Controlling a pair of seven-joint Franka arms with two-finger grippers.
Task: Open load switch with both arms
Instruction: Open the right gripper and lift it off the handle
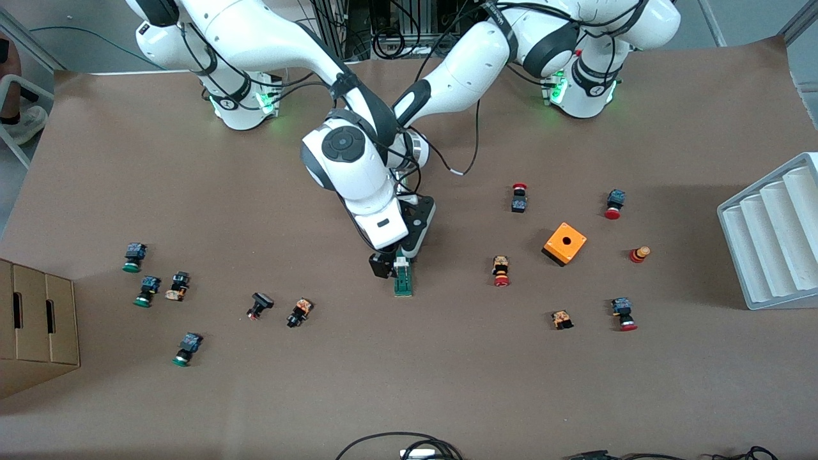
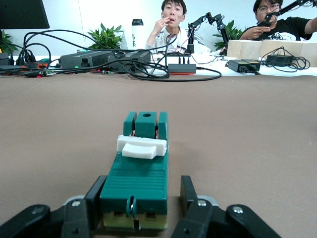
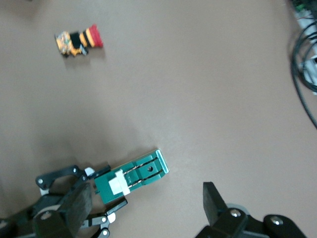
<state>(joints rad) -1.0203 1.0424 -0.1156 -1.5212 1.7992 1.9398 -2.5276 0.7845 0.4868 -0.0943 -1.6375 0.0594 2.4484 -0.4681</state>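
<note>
The load switch (image 1: 403, 279), a narrow green block with a white piece (image 2: 142, 147) on top, lies flat in the middle of the table. My left gripper (image 1: 404, 255) reaches down from the left arm's base and is part open around the end of the switch farther from the front camera. In the left wrist view its black fingers (image 2: 97, 191) flank that end of the load switch (image 2: 141, 173). My right gripper (image 3: 146, 196) hangs open well above the load switch (image 3: 136, 176), holding nothing; one finger (image 1: 382, 264) shows beside the switch.
Red-capped push-buttons (image 1: 501, 271) and an orange box with a hole (image 1: 564, 243) lie toward the left arm's end. Green-capped push-buttons (image 1: 146, 291) lie toward the right arm's end. A cardboard box (image 1: 38, 326) and a white ribbed rack (image 1: 773, 236) stand at the table's two ends.
</note>
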